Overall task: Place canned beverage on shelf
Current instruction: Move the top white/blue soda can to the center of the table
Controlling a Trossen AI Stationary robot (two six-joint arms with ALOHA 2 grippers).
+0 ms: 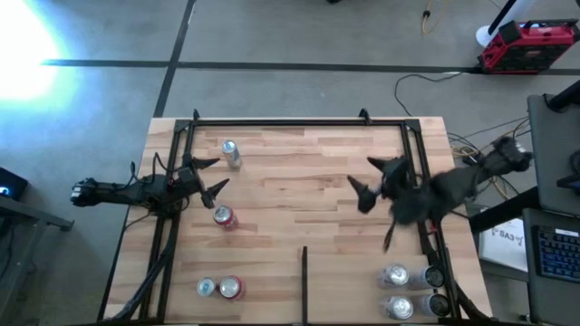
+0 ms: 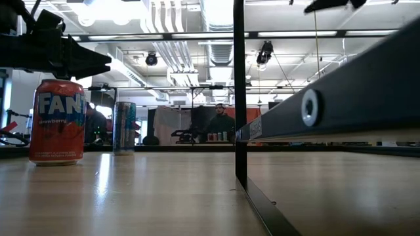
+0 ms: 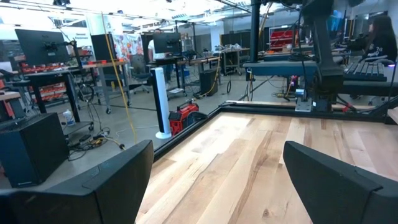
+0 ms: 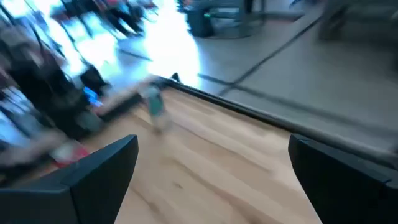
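the right claw (image 1: 370,180) is hanging over the right half of the shelf (image 1: 299,172), its fingers spread wide and holding nothing, and the cans it could serve are standing behind it: a cluster of silver cans (image 1: 395,277) at the near right corner, just beside the black frame rail. those are lying toward the near edge from this claw, so the right arm is looking like the closer one for them and would have to swing back and down. the left claw (image 1: 210,177) is waiting wide open and empty over the left side, sitting between the silver can (image 1: 232,154) on its far side and the red can (image 1: 224,217) on its near side, both close by. every can is standing upright with its long axis vertical, so a level side approach seems to fit. the thin divider strip (image 1: 304,282) is splitting the near edge between the two groups.
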